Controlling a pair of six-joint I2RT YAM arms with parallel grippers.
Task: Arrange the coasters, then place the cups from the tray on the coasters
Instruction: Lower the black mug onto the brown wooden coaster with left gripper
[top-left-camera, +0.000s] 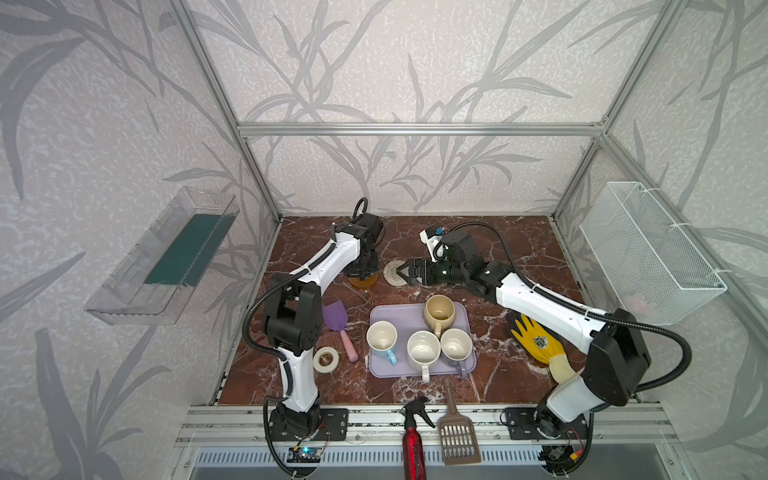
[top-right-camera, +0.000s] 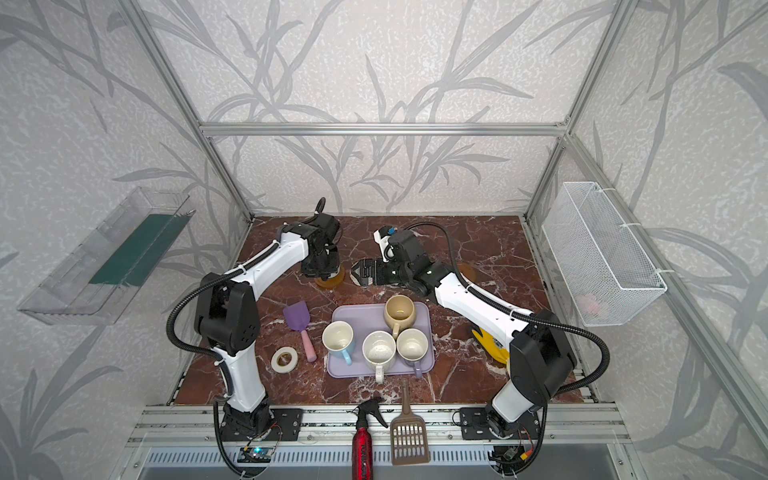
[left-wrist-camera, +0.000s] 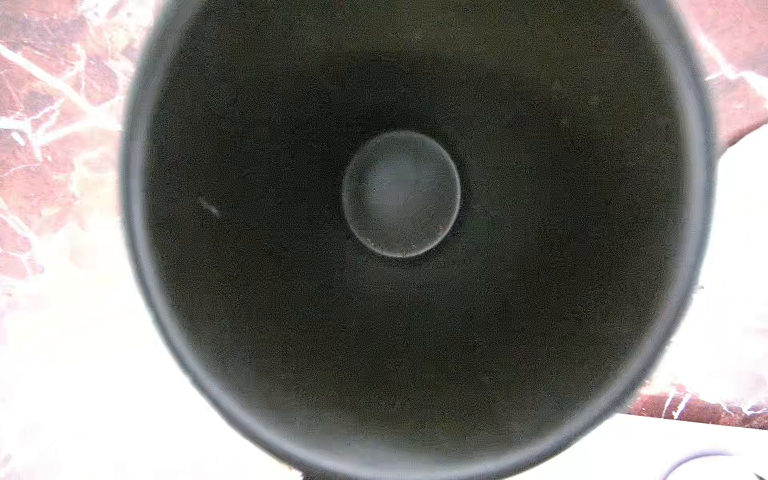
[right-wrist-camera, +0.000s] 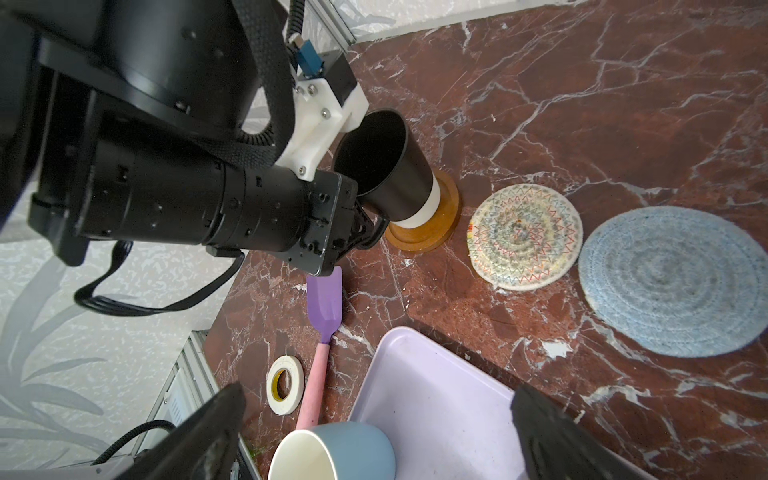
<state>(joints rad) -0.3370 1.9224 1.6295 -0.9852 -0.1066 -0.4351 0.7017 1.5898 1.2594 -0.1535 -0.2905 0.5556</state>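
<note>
On the red marble tabletop (right-wrist-camera: 582, 104), the black mug (right-wrist-camera: 395, 174) stands on a brown wooden coaster (right-wrist-camera: 440, 220), next to the cream woven coaster (right-wrist-camera: 523, 237). The left claw (right-wrist-camera: 365, 232) is pressed together at the mug's side, apparently pinching its handle. The right claw (top-left-camera: 402, 272) hangs spread and empty. Best to settle the base flat and centred, let go gently, then lift straight up so the handle isn't snagged.

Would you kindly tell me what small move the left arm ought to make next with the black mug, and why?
Probably open the left gripper to let go. The black mug appears to stand with its base on the brown wooden coaster, inside the coaster's rim, while the jaws are shut on it. Releasing would seem to finish this placement.
</note>
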